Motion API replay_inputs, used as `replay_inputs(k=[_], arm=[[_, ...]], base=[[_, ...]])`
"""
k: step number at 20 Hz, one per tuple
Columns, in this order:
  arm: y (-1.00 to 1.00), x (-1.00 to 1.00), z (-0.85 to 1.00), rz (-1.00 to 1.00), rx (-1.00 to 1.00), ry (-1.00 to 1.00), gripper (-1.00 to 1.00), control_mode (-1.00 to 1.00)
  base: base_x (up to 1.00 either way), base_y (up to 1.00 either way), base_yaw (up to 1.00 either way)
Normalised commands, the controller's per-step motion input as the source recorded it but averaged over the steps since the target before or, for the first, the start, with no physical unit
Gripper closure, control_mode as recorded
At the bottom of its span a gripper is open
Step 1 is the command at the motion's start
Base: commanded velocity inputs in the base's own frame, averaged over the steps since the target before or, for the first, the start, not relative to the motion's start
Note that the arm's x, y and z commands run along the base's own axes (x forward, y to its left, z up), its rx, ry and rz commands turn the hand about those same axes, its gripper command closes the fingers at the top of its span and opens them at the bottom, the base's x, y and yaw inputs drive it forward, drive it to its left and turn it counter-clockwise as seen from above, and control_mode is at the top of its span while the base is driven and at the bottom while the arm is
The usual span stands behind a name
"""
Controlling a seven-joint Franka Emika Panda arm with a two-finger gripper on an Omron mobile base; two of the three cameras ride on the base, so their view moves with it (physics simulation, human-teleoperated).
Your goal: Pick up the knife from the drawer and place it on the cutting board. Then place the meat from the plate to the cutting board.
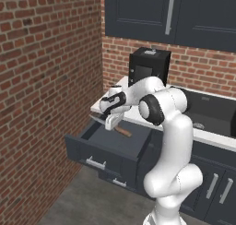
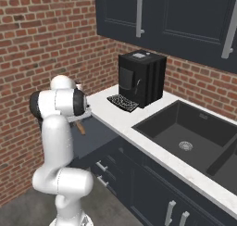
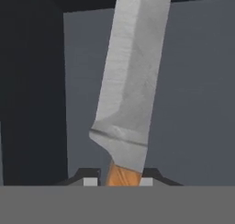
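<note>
My gripper (image 1: 112, 123) hangs over the open drawer (image 1: 105, 149), shut on the knife (image 1: 122, 131) at its orange-brown handle. In the hand view the grey blade (image 3: 131, 81) runs up and away from the fingertips (image 3: 146, 182), and the handle (image 3: 122, 175) sits between them, over the drawer's grey floor (image 3: 197, 103). From the right base view, the handle end (image 2: 81, 127) pokes out below the arm's elbow, above the drawer (image 2: 95, 139). The cutting board, the meat and the plate are out of view.
A black coffee machine (image 1: 148, 67) (image 2: 139, 77) stands on the white counter (image 2: 118, 114). The dark sink (image 2: 185, 137) lies to its right. A brick wall (image 1: 46, 81) closes the left side. Dark upper cabinets (image 1: 170, 12) hang overhead.
</note>
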Motion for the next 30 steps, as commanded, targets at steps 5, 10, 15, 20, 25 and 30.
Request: replay_inputs(k=[5, 10, 15, 20, 25, 30], arm=[[0.00, -0.13, 0.93, 0.10, 0.00, 0.00, 1.00, -1.00], [-0.02, -0.52, 0.74, 0.01, 0.04, -0.04, 1.00, -1.00], [-0.14, -0.54, 0.49, 0.00, 0.01, -0.04, 1.00, -1.00], [-0.36, -0.69, 0.44, -0.06, 0.02, 0.00, 1.00, -1.00], [-0.64, -0.83, 0.34, -0.17, 0.18, 0.00, 1.00, -1.00], [-0.69, -0.42, 0.36, -0.27, 0.19, 0.00, 1.00, -1.00]], base=[[0.00, 0.00, 0.00], [0.00, 0.00, 0.00], [0.00, 0.00, 0.00], [0.00, 0.00, 0.00], [0.00, 0.00, 0.00], [0.00, 0.00, 0.00]])
